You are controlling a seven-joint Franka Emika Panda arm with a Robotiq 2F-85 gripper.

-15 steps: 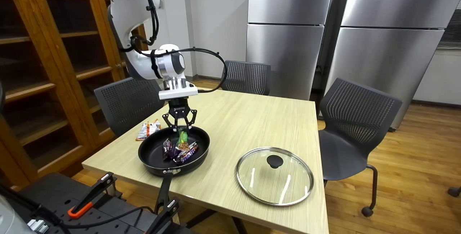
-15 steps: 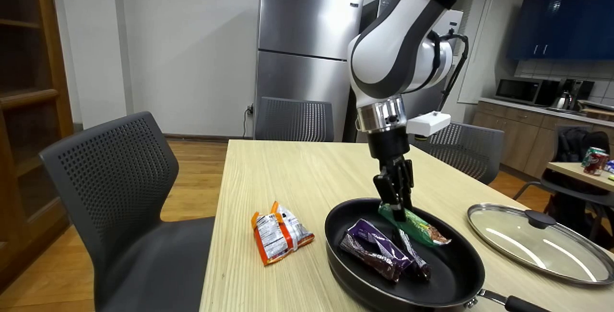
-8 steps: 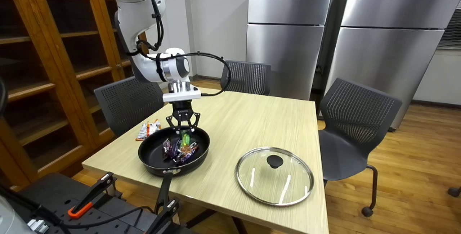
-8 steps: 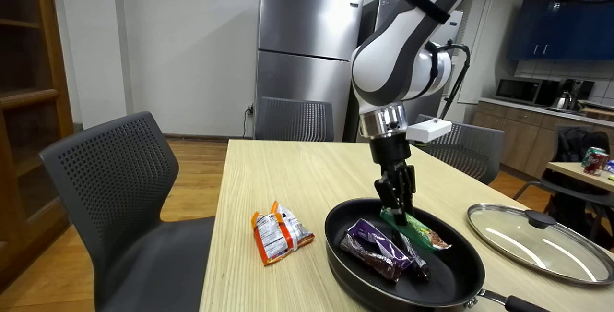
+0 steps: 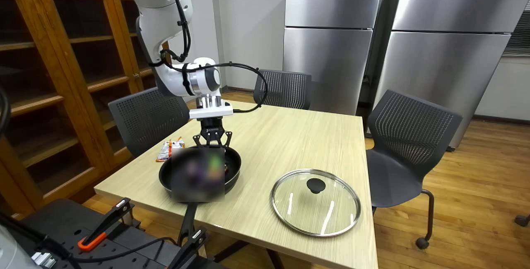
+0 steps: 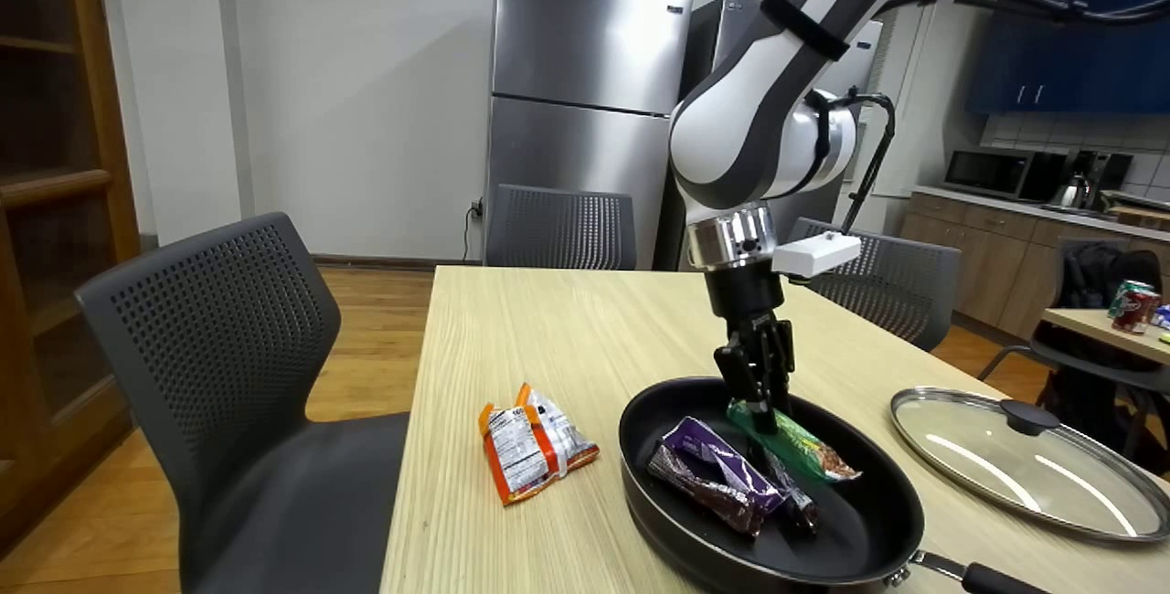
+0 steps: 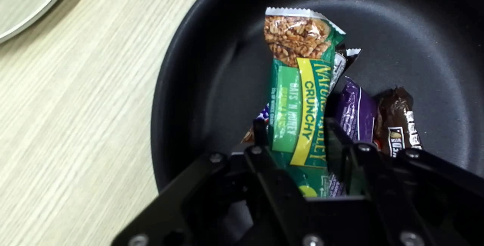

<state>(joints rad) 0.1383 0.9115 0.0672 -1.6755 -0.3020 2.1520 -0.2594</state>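
Nature Valley Crunchy Oats 'N Honey granola bar [image 7: 300, 106] is inside the frying pan [image 6: 850, 521], in the grip. The gripper [image 7: 297, 128] has it pinched: fingers [image 7: 259, 134] along both long edges, no slack I can see, hold biased toward the plain green end. Granola-picture end sticks out free; can't tell if it touches the pan floor.

Step in hand, my read: easing the bar down among the other bars. To do it well:
- slow, straight down, no wrist roll; fingers clear of the pan wall
- light squeeze, slick wrapper likely creases or slips
- get the free end resting before loosening at all
- spread only a little: purple-wrapped bar [image 7: 353, 113] sits right by one finger, could get shoved
- dark-wrapped bar [image 7: 338, 66] pokes out from under it, so expect an uneven seat

Brown-wrapped bar [image 7: 395, 121] is just past the purple one. Outside the pan: orange-and-white snack bag [image 6: 539, 448] on the table [image 6: 548, 329], glass lid [image 6: 996, 466] on the opposite side, black knob [image 6: 1029, 417] up.

Delta vs a second ago: gripper sits a bit lower in both exterior views. Bar dropped with it, which backs up the grip. Jaw spacing looks about the same. Pan, bag, lid unmoved.
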